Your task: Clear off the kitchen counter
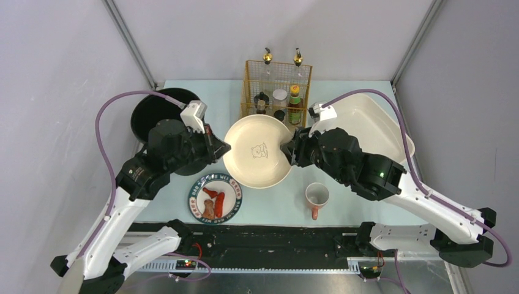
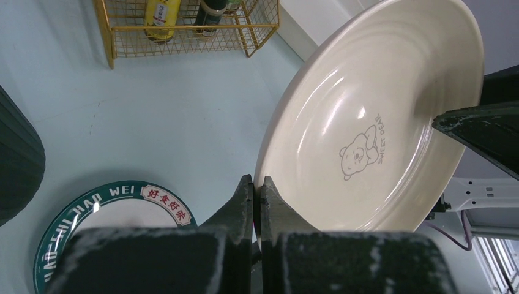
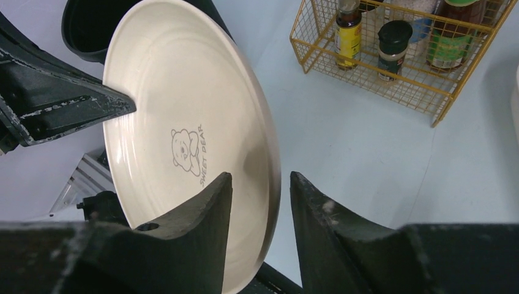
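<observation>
Enclosure, three-sided. Back wall [image 1: 257, 30] — plain, pale grey, unmarked — is standing behind the far edge of the kitchen counter [image 1: 269, 205]. Left wall [image 1: 55, 73] and right wall [image 1: 471, 73], the same pale grey, are closing in the sides. Left strut [image 1: 128, 40] and right strut [image 1: 416, 40], both metal, are slanting down along the rear corners.

Furniture: the counter, mint-green and matte, is filling the middle. A black rail [image 1: 275, 236] is running along its near edge, with a perforated silver strip [image 1: 275, 264] lying just below it.

Light: soft and even, it is casting only faint shadows on the tabletop.
</observation>
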Controlling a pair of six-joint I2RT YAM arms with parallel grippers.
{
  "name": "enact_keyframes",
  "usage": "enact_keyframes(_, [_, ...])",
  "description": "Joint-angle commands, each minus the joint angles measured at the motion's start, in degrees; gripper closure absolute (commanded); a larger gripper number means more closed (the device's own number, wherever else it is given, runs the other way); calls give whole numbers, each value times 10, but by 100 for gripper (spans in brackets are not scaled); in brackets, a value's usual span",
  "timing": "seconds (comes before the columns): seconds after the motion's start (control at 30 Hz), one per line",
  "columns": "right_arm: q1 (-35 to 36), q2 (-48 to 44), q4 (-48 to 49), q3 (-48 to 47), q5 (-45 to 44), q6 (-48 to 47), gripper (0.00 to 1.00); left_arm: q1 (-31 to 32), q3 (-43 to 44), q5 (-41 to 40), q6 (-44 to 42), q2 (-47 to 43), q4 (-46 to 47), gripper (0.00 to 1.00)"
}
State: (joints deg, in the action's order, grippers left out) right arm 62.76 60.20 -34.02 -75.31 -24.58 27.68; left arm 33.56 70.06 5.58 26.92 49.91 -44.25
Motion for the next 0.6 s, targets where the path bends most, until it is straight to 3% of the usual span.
enact_keyframes(0.0, [-2,1,12,-14,-9,16,58,-5,4,24,4,-10,27,100])
enact_keyframes(0.1, [-3,4,13,-11,-11,17,70,-6,3,28,2,-12,27,100])
enact_keyframes(0.27, [-5,9,12,-8,-15,23,100,-5,-2,35,-2,-20,26,99])
enact_keyframes(0.3, [-6,9,12,-8,-17,25,100,-6,-4,34,-2,-22,26,96])
enact_keyframes(0.53, [-10,11,14,0,-34,29,100,-6,-34,22,-22,-46,28,51])
enact_keyframes(0.57, [-13,12,14,1,-34,27,100,-6,-37,13,-27,-49,28,48])
